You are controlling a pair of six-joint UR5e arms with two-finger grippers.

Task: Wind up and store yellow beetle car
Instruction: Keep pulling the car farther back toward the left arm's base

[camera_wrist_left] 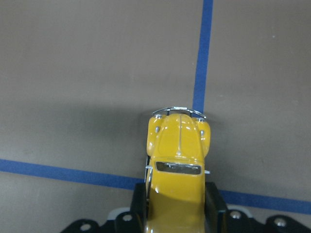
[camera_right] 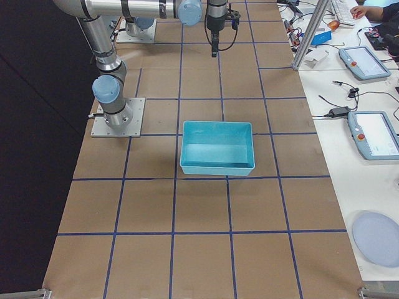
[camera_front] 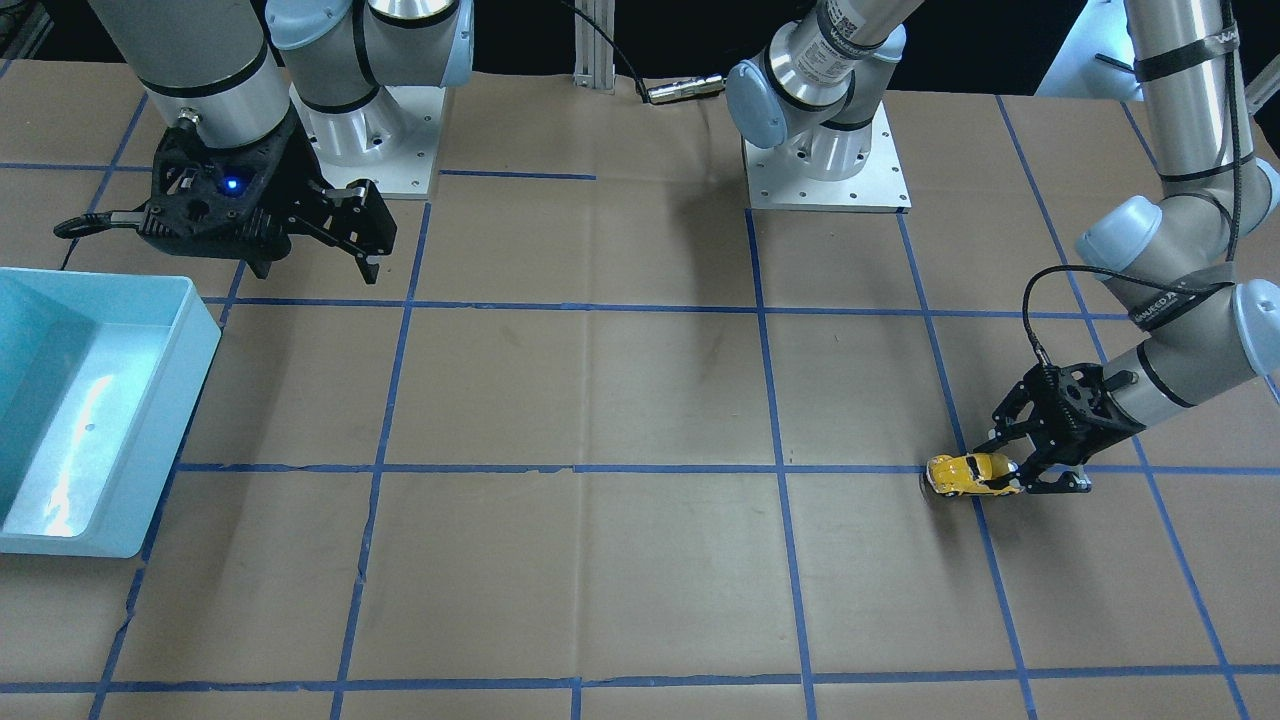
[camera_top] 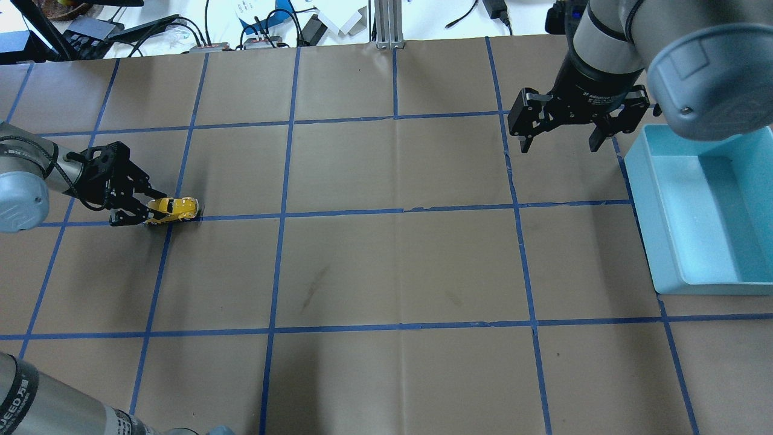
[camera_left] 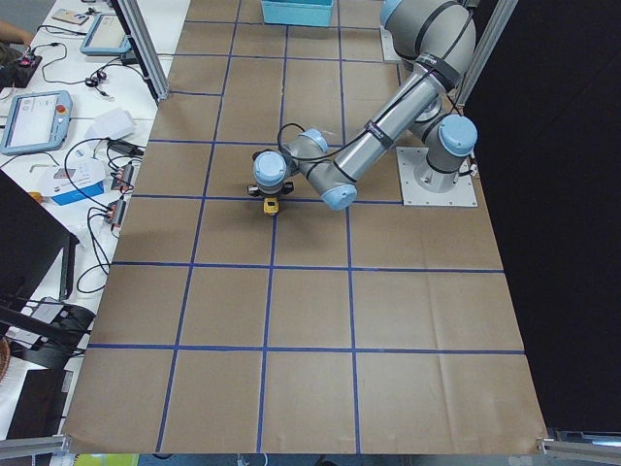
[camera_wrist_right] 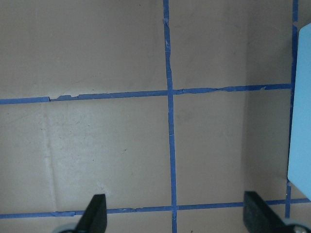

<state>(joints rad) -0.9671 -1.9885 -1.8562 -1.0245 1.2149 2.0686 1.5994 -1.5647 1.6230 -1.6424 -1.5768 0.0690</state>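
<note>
The yellow beetle car (camera_front: 972, 473) sits with its wheels on the brown table by a blue tape line, at the robot's far left. My left gripper (camera_front: 1030, 468) is low at table height and shut on the car's rear. In the overhead view the car (camera_top: 173, 208) sticks out of the left gripper (camera_top: 142, 209) toward the table's middle. In the left wrist view the car (camera_wrist_left: 178, 155) sits between the black fingers (camera_wrist_left: 213, 198), nose pointing away. My right gripper (camera_top: 560, 144) hangs open and empty above the table; its fingers (camera_wrist_right: 95, 213) are spread wide.
An empty light-blue bin (camera_top: 641, 199) stands at the robot's right, just beside the right gripper; it also shows in the front view (camera_front: 196, 345) and the right wrist view (camera_wrist_right: 301, 111). Blue tape lines grid the brown paper table. Cables and tablets lie past the far edge.
</note>
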